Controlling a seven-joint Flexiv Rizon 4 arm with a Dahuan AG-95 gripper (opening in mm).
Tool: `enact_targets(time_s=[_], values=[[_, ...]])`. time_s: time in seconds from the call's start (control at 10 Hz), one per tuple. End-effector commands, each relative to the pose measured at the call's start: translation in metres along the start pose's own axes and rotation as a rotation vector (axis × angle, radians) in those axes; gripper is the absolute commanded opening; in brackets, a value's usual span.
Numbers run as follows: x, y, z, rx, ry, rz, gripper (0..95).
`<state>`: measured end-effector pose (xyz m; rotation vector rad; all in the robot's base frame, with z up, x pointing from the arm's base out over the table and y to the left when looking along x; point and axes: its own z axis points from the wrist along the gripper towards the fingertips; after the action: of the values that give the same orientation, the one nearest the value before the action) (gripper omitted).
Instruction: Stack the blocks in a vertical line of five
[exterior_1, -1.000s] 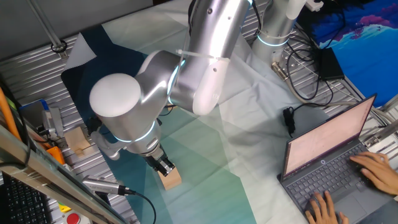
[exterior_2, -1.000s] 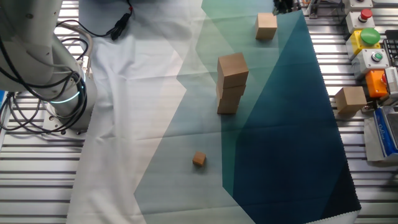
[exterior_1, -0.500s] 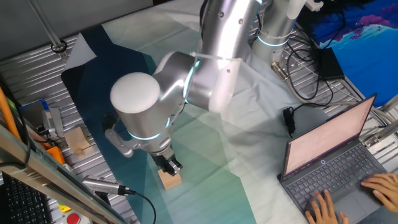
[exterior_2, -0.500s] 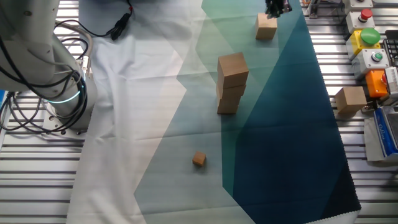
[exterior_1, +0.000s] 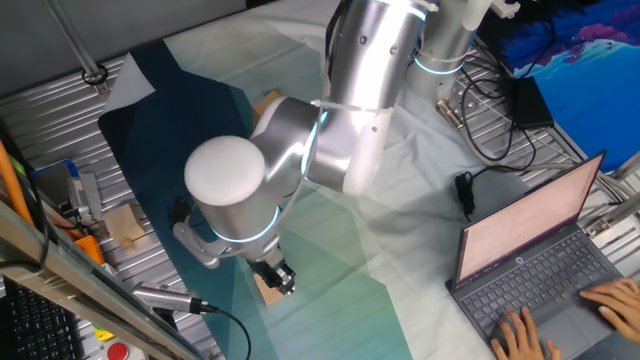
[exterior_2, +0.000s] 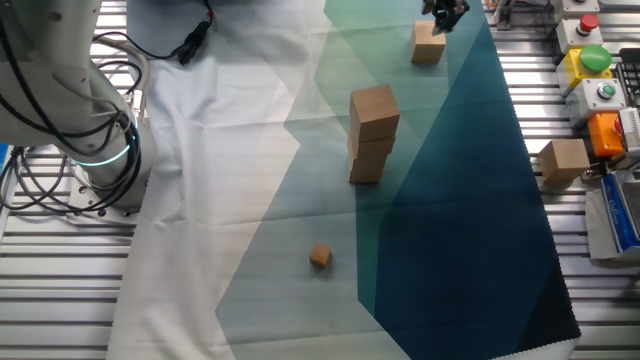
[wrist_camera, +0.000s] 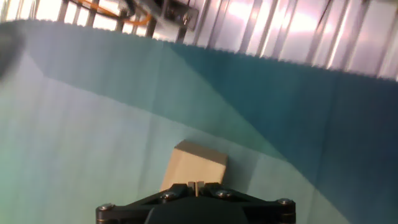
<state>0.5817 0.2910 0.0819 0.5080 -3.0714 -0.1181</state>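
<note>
No legible writing on blocks (exterior_2: 372, 132)

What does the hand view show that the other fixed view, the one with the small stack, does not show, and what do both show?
Only the hand view: a close look at the lone block from just above, with the gripper's dark body at the bottom edge; the fingertips show in front of the block.

Only the other fixed view: the stack of blocks, the tiny cube, a block off the cloth on the metal table, the buttons, and the gripper hanging over the lone block.

Both: the lone block and the teal cloth.
</note>
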Motion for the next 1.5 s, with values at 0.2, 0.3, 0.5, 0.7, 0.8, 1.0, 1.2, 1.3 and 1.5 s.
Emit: enact_targets(time_s=[0.2, 0.3, 0.5, 0.7, 0.8, 1.0, 1.2, 1.3, 1.5], values=[[0.001, -0.003, 0.005, 0.023, -0.037, 0.032, 95.0], [0.001, -0.004, 0.006, 0.024, -0.046, 0.046, 95.0], [0.001, -0.005, 0.007, 0.016, -0.053, 0.077, 95.0], [0.001, -0.007, 0.012, 0.014, -0.070, 0.155, 95.0], [0.001, -0.008, 0.014, 0.016, -0.070, 0.173, 76.0], [0.001, -0.011, 0.020, 0.018, -0.075, 0.188, 76.0], [0.001, -0.013, 0.028, 0.018, -0.084, 0.196, 76.0], [0.001, -0.013, 0.031, 0.019, -0.087, 0.195, 76.0], [0.000, -0.014, 0.036, 0.021, -0.090, 0.193, 76.0]])
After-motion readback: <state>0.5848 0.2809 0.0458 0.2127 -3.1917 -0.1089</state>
